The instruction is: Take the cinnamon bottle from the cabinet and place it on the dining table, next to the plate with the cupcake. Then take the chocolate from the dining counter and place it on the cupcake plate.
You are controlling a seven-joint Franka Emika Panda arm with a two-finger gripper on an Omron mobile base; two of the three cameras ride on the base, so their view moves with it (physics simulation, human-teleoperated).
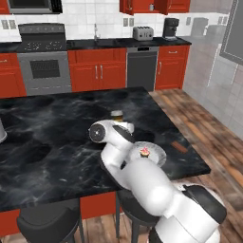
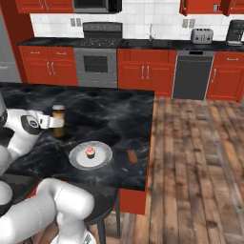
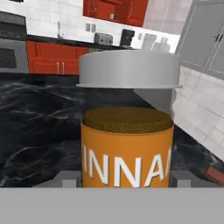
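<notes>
Cinnamon powder fills the amber cylindrical bottle (image 2: 58, 120) with grey cap, gripped by the hand (image 2: 53, 122) over the black marble worktop (image 2: 114, 114), near the round grey plate (image 2: 101, 159) bearing a pink cupcake (image 2: 89, 152); a brown chocolate bar (image 2: 133, 156) lies beside.

Worktop (image 2: 119, 112): black marble with white veins, red base, wood floor (image 2: 190, 157) alongside.
Plate (image 2: 102, 159): pale grey, round, near the front edge, carrying one cupcake (image 2: 89, 152).
Chocolate (image 2: 133, 156): small brown bar, flat, just beside the plate, toward the worktop's end.
</notes>
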